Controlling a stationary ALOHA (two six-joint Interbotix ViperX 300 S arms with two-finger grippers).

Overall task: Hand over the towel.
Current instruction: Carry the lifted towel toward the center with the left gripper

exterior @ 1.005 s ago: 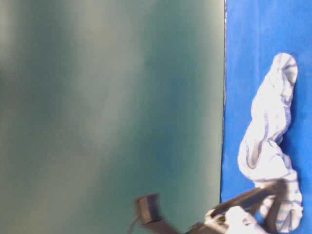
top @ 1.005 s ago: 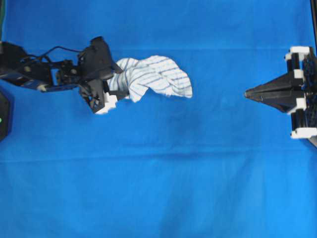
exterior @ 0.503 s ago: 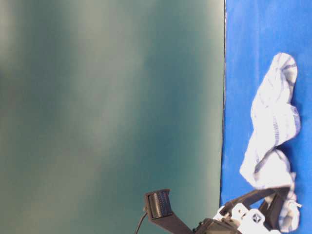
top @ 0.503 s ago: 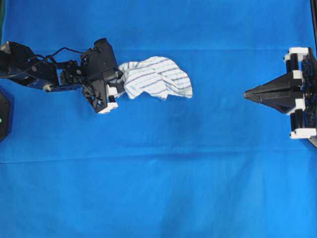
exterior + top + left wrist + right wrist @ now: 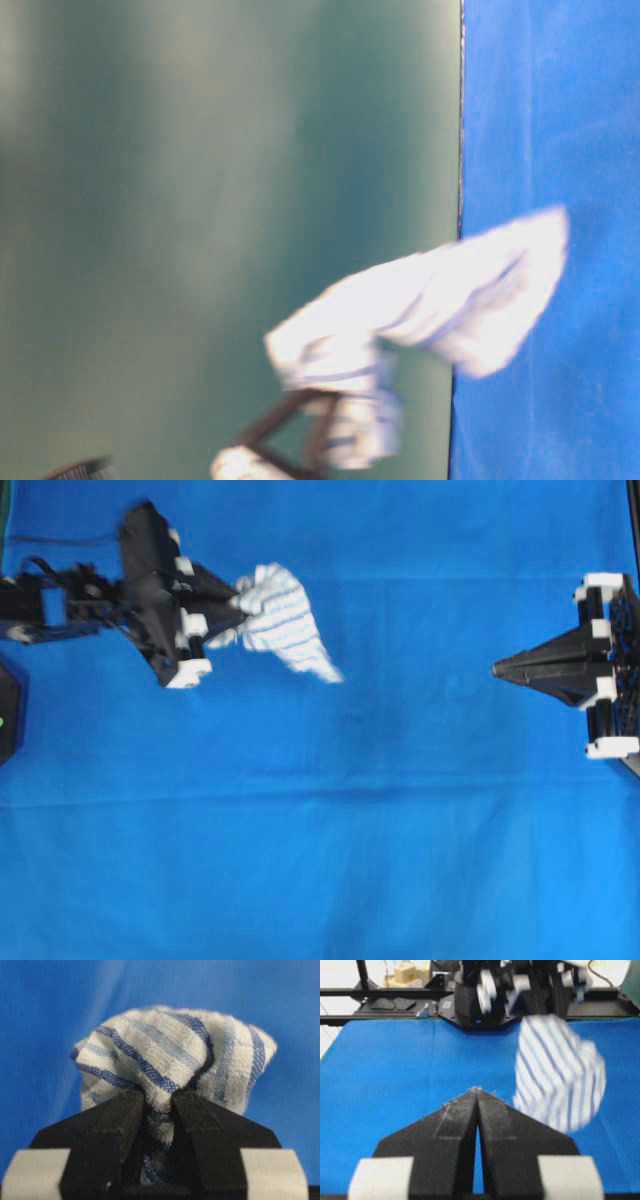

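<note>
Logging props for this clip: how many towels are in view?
1. The striped towel is pinched in the left gripper at the overhead view's upper left, hanging over the blue sheet. No other shows; the right gripper is shut, holding nothing.

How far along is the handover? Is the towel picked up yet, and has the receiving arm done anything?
Done: the left gripper has its jaws shut on a bunched fold of the towel.

In hand: the towel is blurred, so it is being swung; its free end hangs toward the blue sheet.

Left: the right gripper sits at the right edge, jaws closed and empty; it must open, meet the towel and take it.
</note>
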